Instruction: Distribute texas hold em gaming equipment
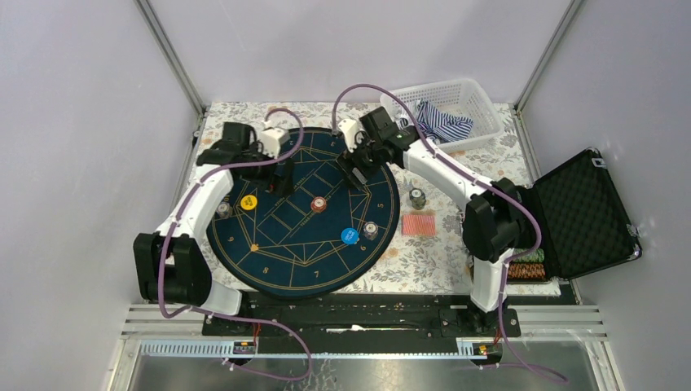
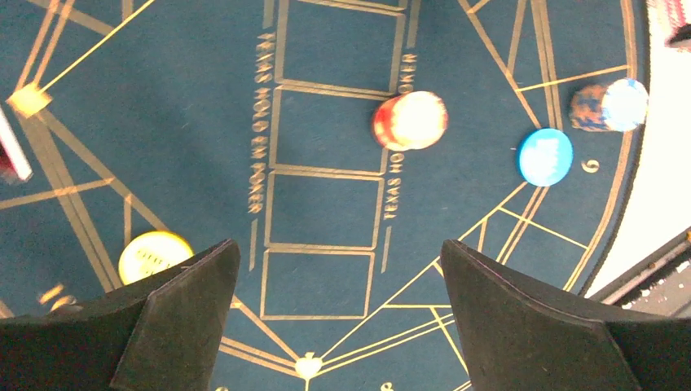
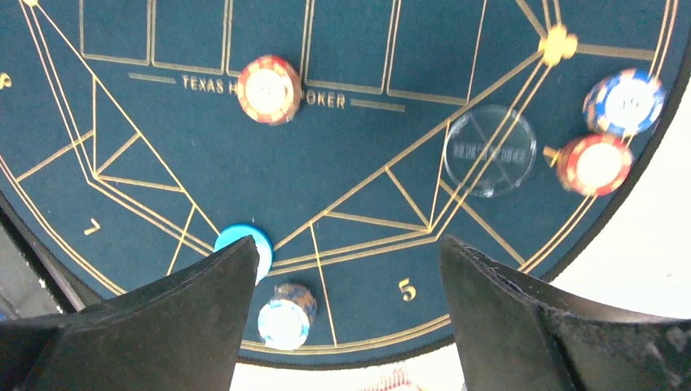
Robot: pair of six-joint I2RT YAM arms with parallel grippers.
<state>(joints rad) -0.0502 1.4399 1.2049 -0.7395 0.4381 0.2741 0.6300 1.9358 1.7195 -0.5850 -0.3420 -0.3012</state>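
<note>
Where the mat (image 1: pixel 277 261) lies, three discs (image 1: pixel 349 236) rest.

Floral table (image 1: pixel 424 259), navy mat (image 1: pixel 277 254), basket (image 1: pixel 482 122), cards (image 1: pixel 419 224), case (image 1: pixel 583 208)

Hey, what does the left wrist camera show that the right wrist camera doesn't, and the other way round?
Only the left wrist view: the yellow disc, low on the left. Only the right wrist view: a clear disc, plus a blue-rimmed chip stack and a red-rimmed chip stack near the mat's edge. Both: the navy mat, the central red chip stack, the blue disc and the pale chip stack beside it.
</note>
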